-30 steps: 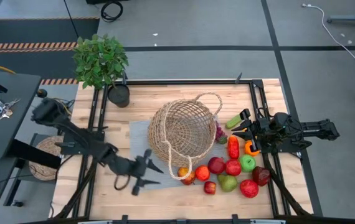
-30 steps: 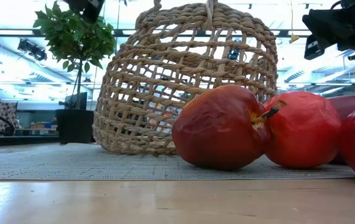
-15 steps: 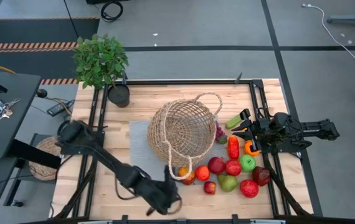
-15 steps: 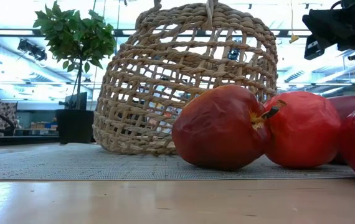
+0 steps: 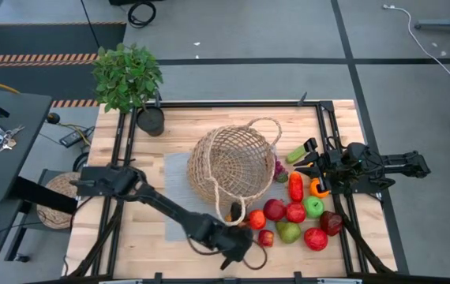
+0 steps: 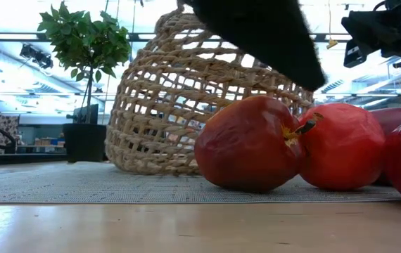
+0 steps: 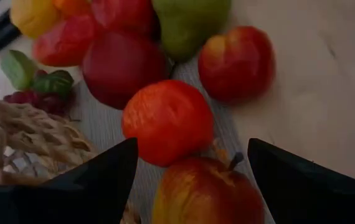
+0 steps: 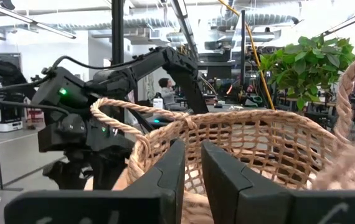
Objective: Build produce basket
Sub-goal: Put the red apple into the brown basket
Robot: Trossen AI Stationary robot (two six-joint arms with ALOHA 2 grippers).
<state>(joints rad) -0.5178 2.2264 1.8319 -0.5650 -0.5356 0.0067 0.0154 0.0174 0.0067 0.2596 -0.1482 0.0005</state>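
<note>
Left gripper (image 5: 245,254) being held over produce at the bench's (image 5: 130,252) front edge
Its fingers (image 7: 302,180) are being kept spread above a red-yellow apple (image 7: 208,193); beyond, the basket (image 5: 229,167) is lying tipped mid-bench, while the right gripper (image 5: 313,167), fingers slightly apart, is waiting at the right

My two arms are dark, nearly black, built of slim tubular links with bulkier joint housings. The left end effector (image 7: 190,180) has two flat, wedge-shaped black fingers. The right end effector (image 8: 193,171) has matching dark fingers, and faint pale lettering, I think, on its housing. A small green light glows on the left arm's body.
</note>
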